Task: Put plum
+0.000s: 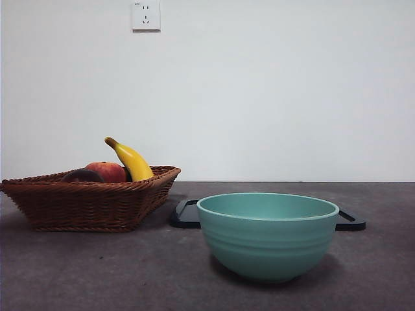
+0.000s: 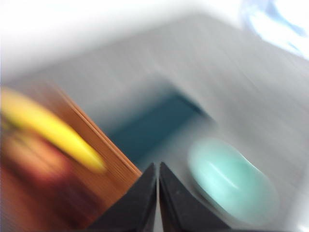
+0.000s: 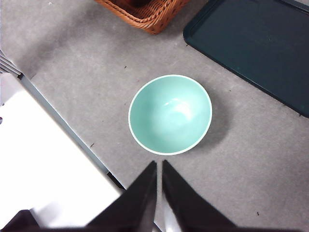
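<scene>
The plum is a dark maroon fruit lying low in the wicker basket at the left, mostly hidden by the rim. A red-orange fruit and a yellow banana lie beside it. The left wrist view is blurred; my left gripper is shut and empty, high above the basket, the banana and a reddish fruit blur. My right gripper is shut and empty, high above the table near the teal bowl. Neither arm shows in the front view.
The teal bowl stands empty at the front centre. A dark flat tray lies behind it, also in the right wrist view. A corner of the basket shows there. The table's edge runs near the bowl.
</scene>
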Available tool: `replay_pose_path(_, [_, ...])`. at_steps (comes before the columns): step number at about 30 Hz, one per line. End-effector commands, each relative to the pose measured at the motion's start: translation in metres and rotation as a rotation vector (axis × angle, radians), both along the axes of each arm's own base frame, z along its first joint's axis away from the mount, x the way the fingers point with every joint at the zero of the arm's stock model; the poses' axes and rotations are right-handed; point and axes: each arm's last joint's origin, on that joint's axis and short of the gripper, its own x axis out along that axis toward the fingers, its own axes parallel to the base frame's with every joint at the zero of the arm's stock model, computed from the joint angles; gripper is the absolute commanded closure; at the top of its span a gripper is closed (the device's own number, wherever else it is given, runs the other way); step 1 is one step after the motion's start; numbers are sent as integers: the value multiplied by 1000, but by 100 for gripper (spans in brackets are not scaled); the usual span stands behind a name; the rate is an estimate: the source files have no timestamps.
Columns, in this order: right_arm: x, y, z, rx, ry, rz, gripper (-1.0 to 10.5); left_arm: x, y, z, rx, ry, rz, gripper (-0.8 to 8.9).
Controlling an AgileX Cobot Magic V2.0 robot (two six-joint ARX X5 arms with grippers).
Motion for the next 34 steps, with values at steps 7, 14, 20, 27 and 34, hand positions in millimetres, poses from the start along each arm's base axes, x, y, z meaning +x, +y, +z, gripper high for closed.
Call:
replay_pose_path(7, [1,1,5,6,-20,12,939,-24,23,-40,16,-434,391,807])
replay_pose_path(14, [1,1,5,6,-20,12,939,-30,28,-109,15,-414,505,807])
replay_pose_path(20, [1,1,5,7,-21,12,939,-29,32,-155,-33,-323,603,807])
replay_pose_path(27, [1,1,5,6,-20,12,939,-29,34,-192,-41,-268,652,807])
replay_pose_path(34, [1,1,5,6,-20,12,939,-28,34,-212,-34,-225,658,807])
